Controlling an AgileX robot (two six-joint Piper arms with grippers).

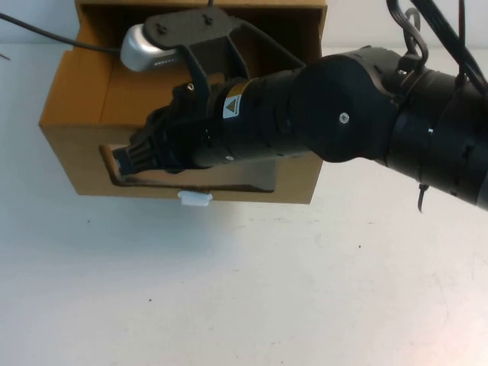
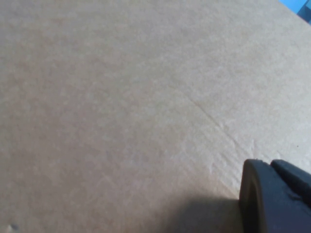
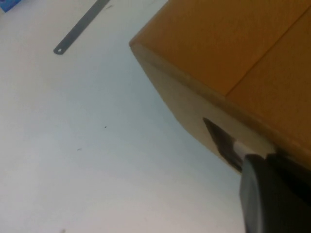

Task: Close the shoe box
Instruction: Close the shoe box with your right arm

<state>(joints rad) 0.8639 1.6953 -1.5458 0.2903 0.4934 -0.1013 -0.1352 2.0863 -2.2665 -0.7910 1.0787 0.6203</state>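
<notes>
The brown cardboard shoe box [image 1: 72, 152] lies at the back left of the white table. Its drawer is pulled out towards me, with the open inside [image 1: 114, 84] showing. The front panel has a wide window [image 1: 229, 178] and a small white pull tab [image 1: 194, 199] below it. My right gripper [image 1: 126, 160] reaches across from the right, shut, its tip against the left end of the window. In the right wrist view my right gripper [image 3: 265, 165] sits at the panel's edge [image 3: 184, 102]. My left gripper [image 2: 269, 167] is shut, close against plain cardboard [image 2: 121, 107]; it is hidden in the high view.
A black cable [image 1: 38, 32] runs to the box's back left. A thin metal strip [image 3: 80, 26] lies on the table [image 3: 73, 145] beyond the box corner. Something blue [image 2: 299, 7] shows past the cardboard's edge. Bare table [image 1: 244, 290] lies in front of the box.
</notes>
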